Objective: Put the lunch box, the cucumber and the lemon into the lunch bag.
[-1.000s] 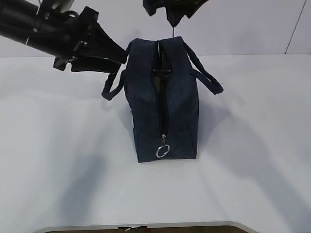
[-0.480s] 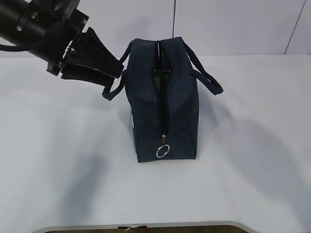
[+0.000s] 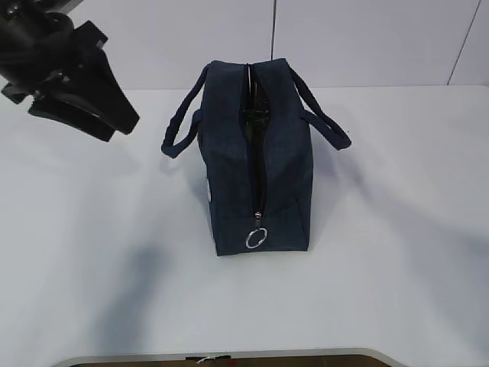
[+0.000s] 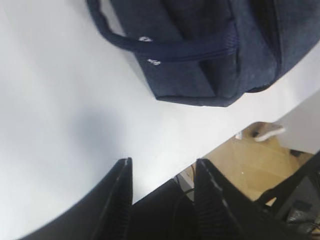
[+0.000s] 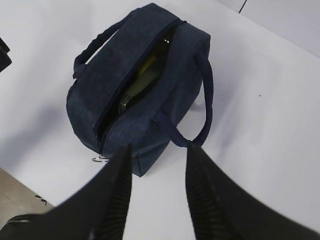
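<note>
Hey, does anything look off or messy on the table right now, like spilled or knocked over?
Nothing stands out. The lunch bag stands upright on the white table, its top zipper partly open, both handles drooping to the sides. Through the opening something yellow-green sits inside. Nothing is spilled, and both grippers are clear of the bag.

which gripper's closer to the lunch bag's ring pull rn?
Probably left, though it's hard to call. The left gripper hangs up-left of the lunch bag, off its handle side. The right gripper is out of the exterior view, looking down on the bag and its ring pull from above.
</note>
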You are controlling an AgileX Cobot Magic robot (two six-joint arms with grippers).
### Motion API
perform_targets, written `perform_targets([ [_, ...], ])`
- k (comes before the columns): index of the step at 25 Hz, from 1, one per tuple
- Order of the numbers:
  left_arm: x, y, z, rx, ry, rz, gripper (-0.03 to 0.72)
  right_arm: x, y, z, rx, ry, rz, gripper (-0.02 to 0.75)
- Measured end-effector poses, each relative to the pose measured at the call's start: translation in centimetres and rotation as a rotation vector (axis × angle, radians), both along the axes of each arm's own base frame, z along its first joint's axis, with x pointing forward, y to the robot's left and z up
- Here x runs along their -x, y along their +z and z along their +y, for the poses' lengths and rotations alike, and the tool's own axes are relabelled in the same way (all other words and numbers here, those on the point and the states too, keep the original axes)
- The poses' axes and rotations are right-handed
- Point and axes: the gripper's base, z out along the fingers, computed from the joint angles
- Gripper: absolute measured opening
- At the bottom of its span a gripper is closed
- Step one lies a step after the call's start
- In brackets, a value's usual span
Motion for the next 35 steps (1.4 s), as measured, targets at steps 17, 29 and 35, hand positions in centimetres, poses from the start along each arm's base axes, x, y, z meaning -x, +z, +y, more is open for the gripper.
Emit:
perform_targets([
  [17,4.9,6.4,2.3,-0.057,0.116,-0.141,0.293,9.2,-8.9,-5.1,-0.264,0.106,-0.424,0.3],
  [29,7.5,6.9,0.4,-0.185,0.088,-0.176,0.245,9.9,-16.3,-5.2,-0.357,0.113,-0.447,0.3],
  [35,8.6,4.5,-0.9,-0.254,0.031,-0.12,0.244,8.9,-17.4,-4.5,-0.349,0.098,-0.387,0.3],
])
